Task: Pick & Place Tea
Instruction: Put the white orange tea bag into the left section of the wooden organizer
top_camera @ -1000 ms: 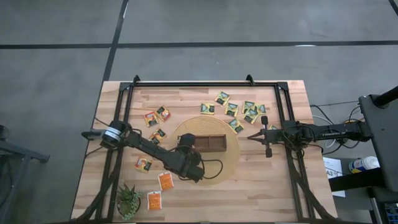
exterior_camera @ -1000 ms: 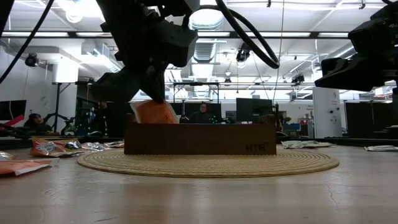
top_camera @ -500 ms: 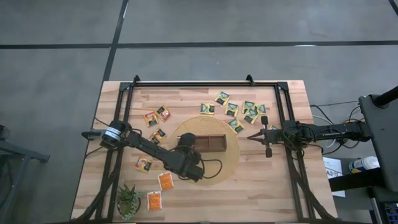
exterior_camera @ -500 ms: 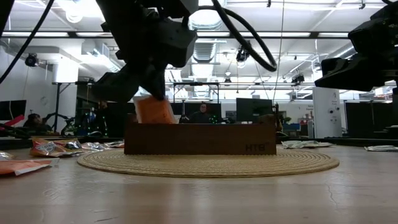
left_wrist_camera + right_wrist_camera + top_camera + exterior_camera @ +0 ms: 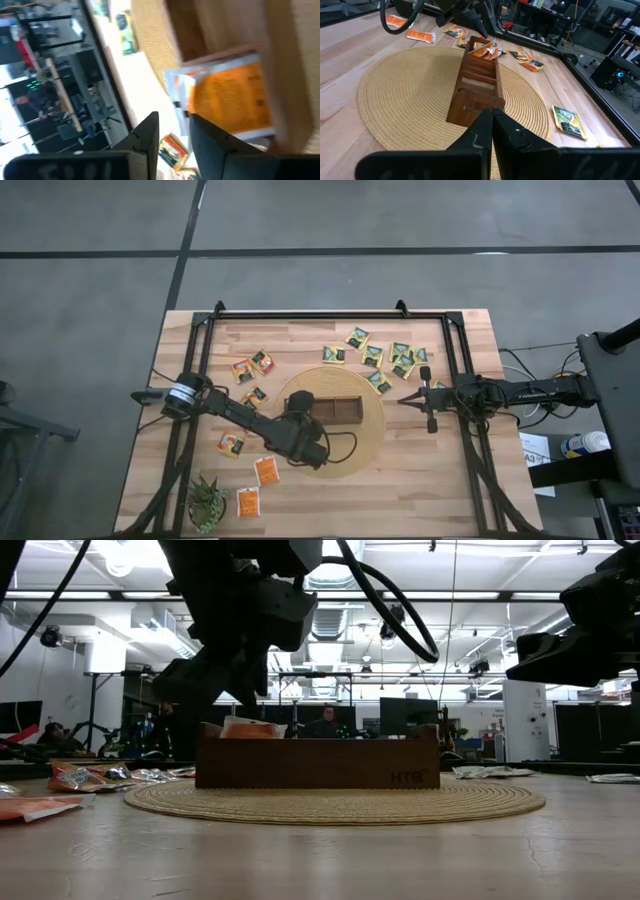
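An orange tea sachet lies in the left end compartment of the long brown wooden box, and its top edge peeks over the box wall. My left gripper hovers open just above that end, slanting down, and the sachet lies clear of its fingers. The box rests on a round woven mat. My right gripper waits shut at the mat's right side, pointing at the box.
Loose tea sachets lie on the table: a group at the far right, two at the far left, two left of the mat and orange ones near the front. A small green plant stands at the near left corner.
My left gripper has opened and let go of the orange sachet. The sachet stood tilted above the box's left end and has dropped into the compartment, so only its top edge shows over the wall. The arm itself has stayed in place.
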